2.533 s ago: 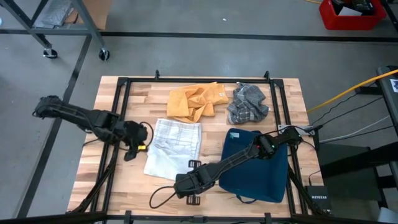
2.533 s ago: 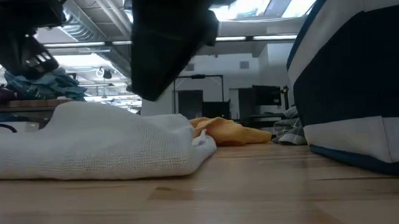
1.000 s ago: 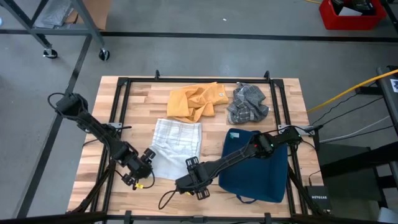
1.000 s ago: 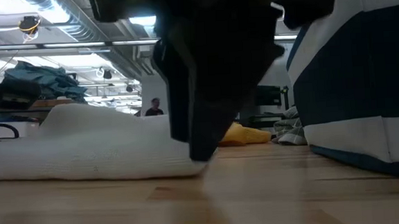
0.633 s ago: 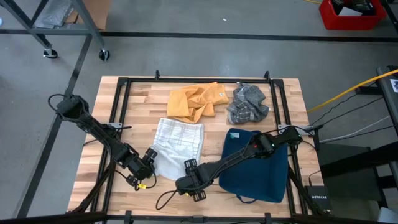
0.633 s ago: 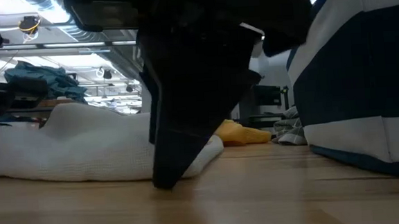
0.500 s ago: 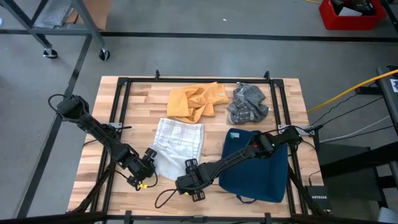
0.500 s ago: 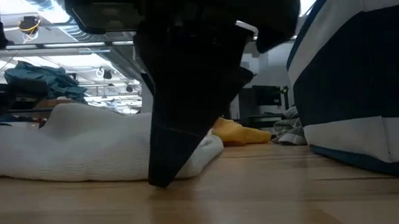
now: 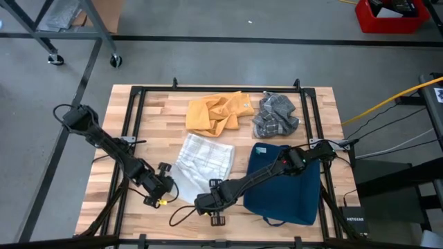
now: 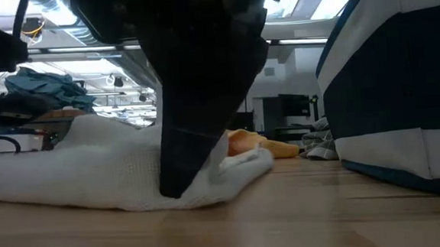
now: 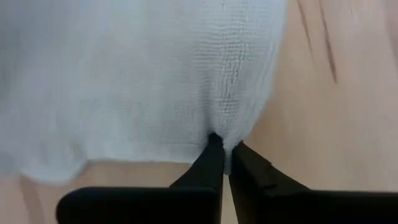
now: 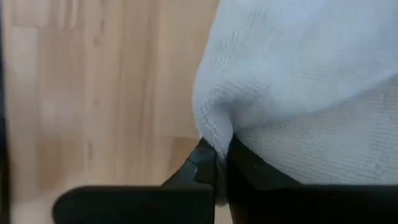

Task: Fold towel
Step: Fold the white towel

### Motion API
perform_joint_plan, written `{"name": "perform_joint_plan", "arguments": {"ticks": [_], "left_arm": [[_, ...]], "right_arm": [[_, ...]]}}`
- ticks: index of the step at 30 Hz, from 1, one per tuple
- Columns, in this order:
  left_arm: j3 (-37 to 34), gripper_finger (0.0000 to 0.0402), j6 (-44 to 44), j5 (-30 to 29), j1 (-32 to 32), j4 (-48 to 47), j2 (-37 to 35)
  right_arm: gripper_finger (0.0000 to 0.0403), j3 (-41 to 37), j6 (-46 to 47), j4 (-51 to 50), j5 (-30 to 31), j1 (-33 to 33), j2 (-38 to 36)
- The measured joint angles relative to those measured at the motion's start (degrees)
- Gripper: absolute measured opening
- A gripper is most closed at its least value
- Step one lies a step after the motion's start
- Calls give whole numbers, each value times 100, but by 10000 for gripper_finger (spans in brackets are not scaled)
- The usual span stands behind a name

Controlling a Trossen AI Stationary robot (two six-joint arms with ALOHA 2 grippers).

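High view: a white towel [image 9: 202, 160] with a waffle weave lies rumpled near the middle of the slatted wooden tabletop [image 9: 159, 111]. The left pincer [image 9: 168, 185] pinches its near left corner; the right pincer [image 9: 214, 194] pinches its near right corner. Behind lie an orange cloth [image 9: 216, 112] and a grey checked cloth [image 9: 275, 115]; a navy bag [image 9: 294, 190] sits to the right.

Low view: the towel bunches into a soft mound under a dark finger, on pale wood; ceiling lights and shelving show beyond.

Left wrist view: the fingers [image 11: 211, 165] are closed on a puckered towel edge.

Right wrist view: the fingers [image 12: 202, 165] clamp a folded towel hem.
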Motion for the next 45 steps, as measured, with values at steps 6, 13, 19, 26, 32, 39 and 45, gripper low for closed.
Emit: {"name": "perform_joint_plan", "arguments": {"ticks": [6,13,19,26,32,39,45], "left_arm": [[-16,3,-699,681,-239,-85,-594],[260,1,-1723,1486,-708,-107,-1220],[731,1,-2536,1705,-1169,-109,-1516],[1159,0,-2763,1011,-1167,-703,-1595],[1288,0,-2927,159,-886,-1704,-1604],[1288,0,-3009,-363,-516,-2284,-1601],[1293,0,-3005,-919,-242,-2790,-1601]], "right_arm": [[10,129,471,412,-591,84,45],[9,939,728,519,-962,203,57],[12,1296,1431,429,-888,278,-137],[9,1296,2276,-123,-288,321,-358],[13,1296,2678,-630,229,302,-389],[13,1296,2697,-1273,948,160,-389],[15,1298,2677,-2075,1621,-67,-389]]}}
